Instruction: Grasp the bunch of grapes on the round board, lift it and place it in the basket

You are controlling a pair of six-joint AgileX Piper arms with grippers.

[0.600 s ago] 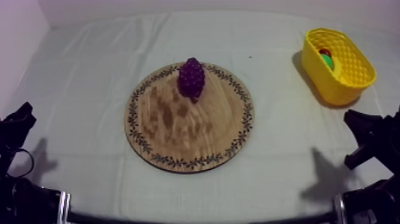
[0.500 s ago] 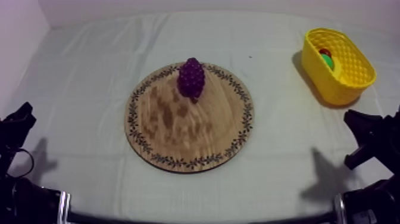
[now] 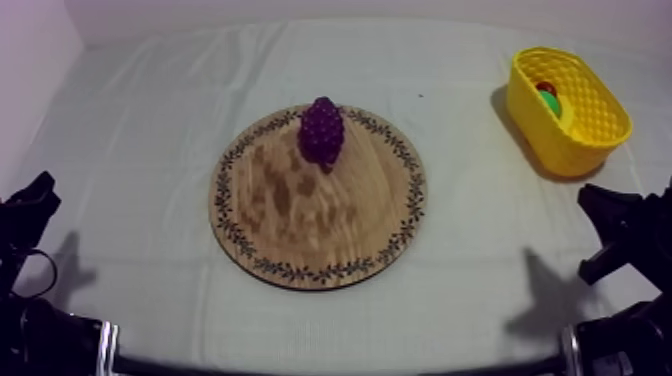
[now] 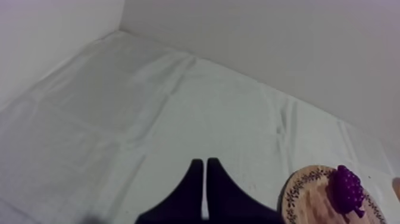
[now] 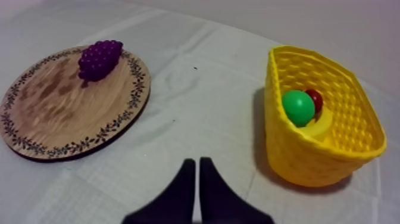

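**A:** What is on the table [image 3: 150, 130], from the biggest thing down?

**B:** First the wooden board [image 3: 300, 225] in the middle. Then the yellow basket [image 3: 562, 140] at the far right, with a green fruit [image 5: 297, 107] and a small red fruit [image 5: 315, 100] inside. The bunch of grapes [image 3: 322, 130] sits on the far part of the board, with its long axis running from far to near.

**A:** And the grippers?

**B:** The left gripper [image 4: 205, 162] and the right gripper [image 5: 197, 161] are both closed to a narrow wedge and hold nothing.

**A:** Which arm should go?

**B:** I think the right one. The 2 arms seem about equally far from the grapes, which lie ahead of the right gripper and to its left. The basket is on its own side. It must open first.
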